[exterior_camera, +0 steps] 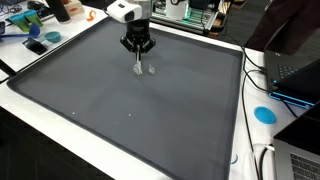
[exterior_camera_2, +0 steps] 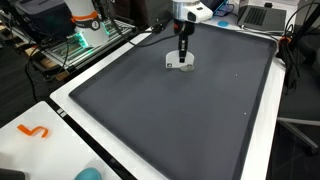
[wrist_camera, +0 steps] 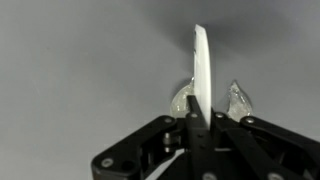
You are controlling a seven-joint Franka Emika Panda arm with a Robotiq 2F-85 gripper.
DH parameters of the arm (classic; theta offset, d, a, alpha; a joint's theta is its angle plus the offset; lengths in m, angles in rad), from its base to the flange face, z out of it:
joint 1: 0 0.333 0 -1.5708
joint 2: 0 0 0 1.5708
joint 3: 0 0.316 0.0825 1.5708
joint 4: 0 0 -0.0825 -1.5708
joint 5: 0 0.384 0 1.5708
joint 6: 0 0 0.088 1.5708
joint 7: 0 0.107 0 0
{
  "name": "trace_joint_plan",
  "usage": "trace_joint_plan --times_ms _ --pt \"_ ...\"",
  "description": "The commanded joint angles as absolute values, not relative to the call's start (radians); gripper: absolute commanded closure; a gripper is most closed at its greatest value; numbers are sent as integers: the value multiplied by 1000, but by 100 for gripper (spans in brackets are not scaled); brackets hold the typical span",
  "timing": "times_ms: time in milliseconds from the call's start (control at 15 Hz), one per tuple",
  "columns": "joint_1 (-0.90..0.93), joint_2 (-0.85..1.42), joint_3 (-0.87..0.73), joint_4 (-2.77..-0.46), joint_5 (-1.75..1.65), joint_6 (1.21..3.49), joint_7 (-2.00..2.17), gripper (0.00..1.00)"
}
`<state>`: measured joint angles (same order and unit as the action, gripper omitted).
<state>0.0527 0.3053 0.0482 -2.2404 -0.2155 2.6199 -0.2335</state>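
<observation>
My gripper [exterior_camera: 138, 48] [exterior_camera_2: 184, 46] hangs over the far part of a dark grey mat [exterior_camera: 120, 110] [exterior_camera_2: 180, 120]. In the wrist view the gripper [wrist_camera: 198, 118] is shut on a thin white flat utensil [wrist_camera: 201, 60], which sticks out past the fingertips toward the mat. In both exterior views the utensil [exterior_camera: 138, 66] [exterior_camera_2: 184, 57] points straight down, its tip at or just above the mat. Two small clear, shiny plastic pieces lie on the mat right under and beside the tip. The utensil hides part of them.
The mat lies on a white table. A blue disc [exterior_camera: 264, 114], a laptop [exterior_camera: 295, 80] and cables are along one side. Colourful clutter [exterior_camera: 30, 30] fills a far corner. An orange squiggle [exterior_camera_2: 33, 131] lies on the white border, and equipment with green lights [exterior_camera_2: 85, 35] stands beyond the mat.
</observation>
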Motion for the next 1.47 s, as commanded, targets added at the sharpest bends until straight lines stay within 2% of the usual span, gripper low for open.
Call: trace_joint_plan --times_ms 0,667,1400 --pt "-4 284 78 -2263 -128 2618 -327 99" --pt "-32 204 125 -2255 24 2540 -429 99" --pt "15 119 116 -2212 89 2406 -322 99"
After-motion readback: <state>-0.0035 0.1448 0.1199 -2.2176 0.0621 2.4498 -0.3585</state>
